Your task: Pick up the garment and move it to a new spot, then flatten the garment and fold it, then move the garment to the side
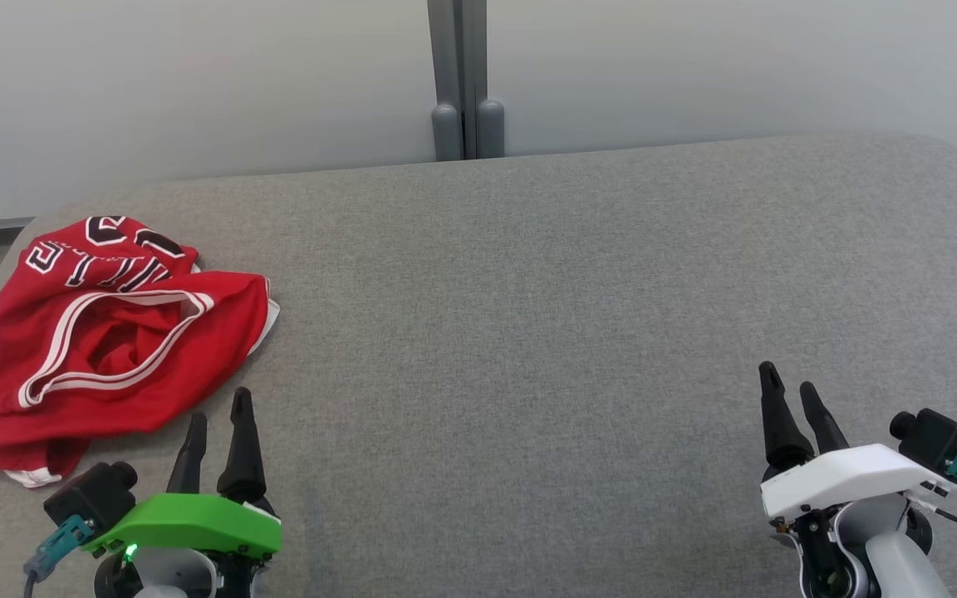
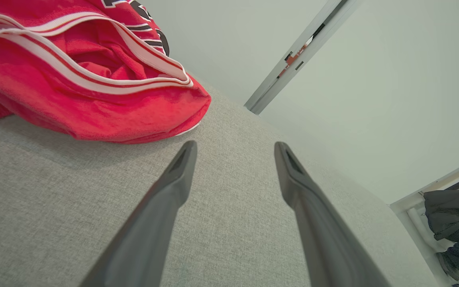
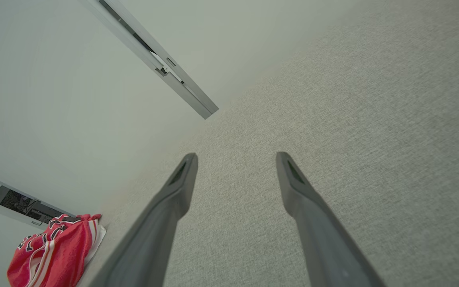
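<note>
While both arms sit low in the head view, the left gripper (image 1: 218, 407) at the lower left has its two dark fingers spread wide with nothing between them, and the right gripper (image 1: 787, 376) at the lower right is just as wide and empty. Right past the left one's tips is the red garment (image 1: 113, 332), a crumpled heap at the left of the frame on the grey cushion (image 1: 528, 291). Its long axis runs roughly lower left to upper right. The white-trimmed opening gapes upward, with the lettered end toward the pale wall (image 1: 196, 83). It's well apart from the right gripper.
</note>
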